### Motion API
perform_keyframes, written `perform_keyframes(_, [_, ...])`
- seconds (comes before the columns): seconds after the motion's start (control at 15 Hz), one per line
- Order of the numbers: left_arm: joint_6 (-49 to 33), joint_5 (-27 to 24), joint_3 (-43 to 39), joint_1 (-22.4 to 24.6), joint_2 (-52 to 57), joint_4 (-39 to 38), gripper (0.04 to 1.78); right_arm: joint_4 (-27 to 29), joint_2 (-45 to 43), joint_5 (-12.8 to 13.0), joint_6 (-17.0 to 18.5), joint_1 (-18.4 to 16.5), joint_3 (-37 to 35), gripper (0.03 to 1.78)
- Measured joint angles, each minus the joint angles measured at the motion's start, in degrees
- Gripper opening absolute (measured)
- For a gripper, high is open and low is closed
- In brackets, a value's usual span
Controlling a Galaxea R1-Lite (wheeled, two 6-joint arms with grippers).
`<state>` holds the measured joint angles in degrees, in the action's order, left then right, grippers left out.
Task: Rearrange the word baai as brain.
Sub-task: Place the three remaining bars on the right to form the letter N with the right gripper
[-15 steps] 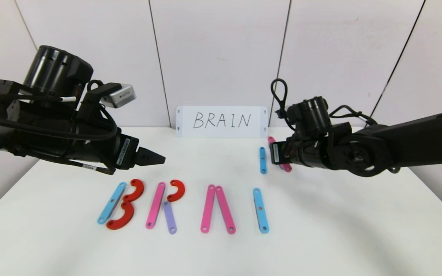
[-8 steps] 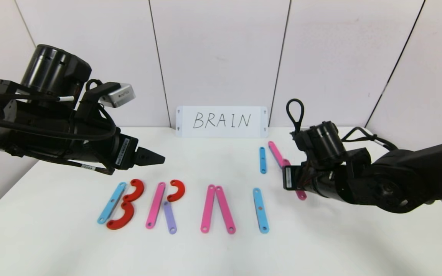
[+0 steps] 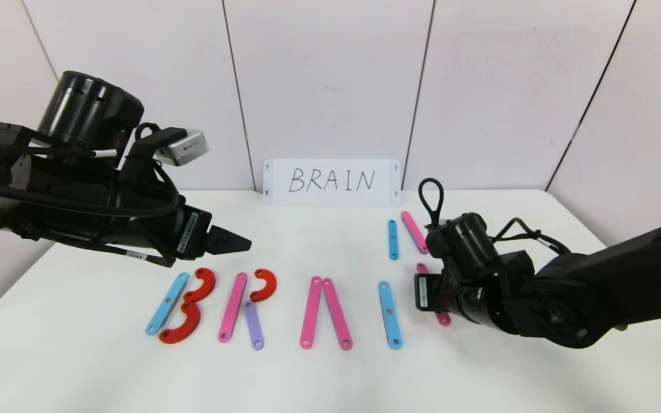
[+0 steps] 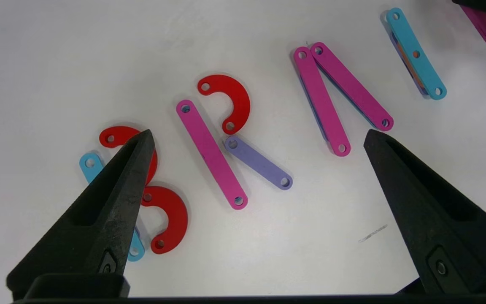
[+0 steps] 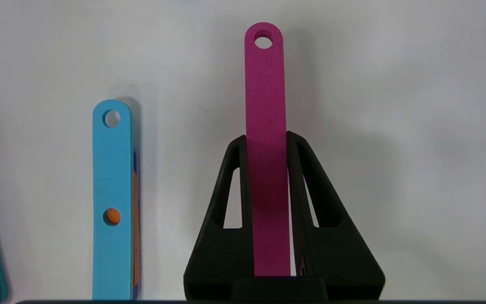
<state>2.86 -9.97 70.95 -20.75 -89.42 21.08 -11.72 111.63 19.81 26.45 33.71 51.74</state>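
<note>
3 views: head high, 2 wrists close

Head camera looks forward and down over the white table [image 3: 330, 378]; each wrist camera peers closely past its own fingers, both sharing the blue strip [image 3: 390, 314] [image 4: 416, 52] [image 5: 112, 202].

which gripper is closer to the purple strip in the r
Left. The left gripper hovers open high above and behind the purple strip. The right gripper, shut on a pink strip, is far off on the other side, past the blue I strip.
</note>
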Motion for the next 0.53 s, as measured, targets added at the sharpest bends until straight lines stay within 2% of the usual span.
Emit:
perform_keyframes(0.07, [0.0, 0.0, -0.1, -0.1, 0.0, 0.0, 1.74, -1.5, 0.5, 0.0, 0.0, 0.1, -0.5, 0.28])
perform_keyframes(0.4, [0.0, 0.0, -0.2, -0.6, 0.0, 0.0, 1.74, -1.8, 1.2, 0.0, 0.6, 0.4, -1.2, 0.29])
perform_keyframes(0.53, [0.0, 0.0, -0.4, -0.8, 0.0, 0.0, 1.74, -1.8, 1.0, 0.0, 0.9, 0.7, -1.7, 0.36])
